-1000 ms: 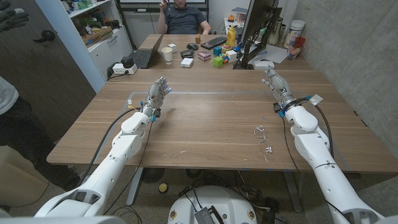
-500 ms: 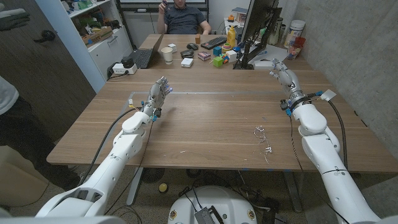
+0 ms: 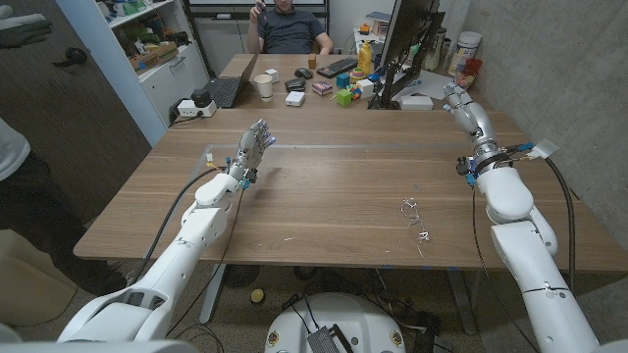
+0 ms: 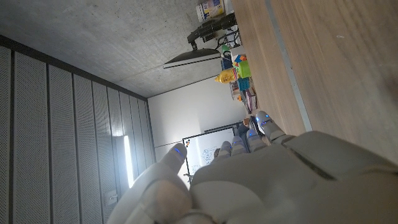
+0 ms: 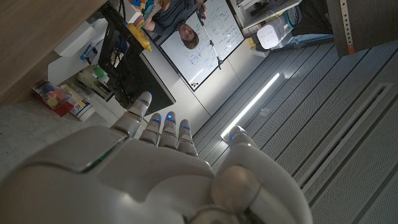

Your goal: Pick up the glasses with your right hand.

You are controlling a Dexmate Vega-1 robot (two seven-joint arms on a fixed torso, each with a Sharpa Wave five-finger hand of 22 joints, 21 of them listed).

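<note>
right hand (image 3: 465,106) hovering open, fingers apart, holding nothing, near table's (image 3: 324,196) far right corner | glasses (image 3: 416,224) lying near front edge, right of middle | likely light, thin, fragile, snaggy: pinching gently at the frame looks safest

The glasses (image 3: 415,222) are a thin, pale wire-framed pair, lying on the wooden worktop (image 3: 324,196) toward its near edge, on the robot's right side. They rest free, with nothing touching them. The frame looks unfolded or splayed: one part lies a little farther from the near edge, another nearer to it, and a slim arm trails toward that edge. They are too small to tell the lenses' shape or tint.
</note>
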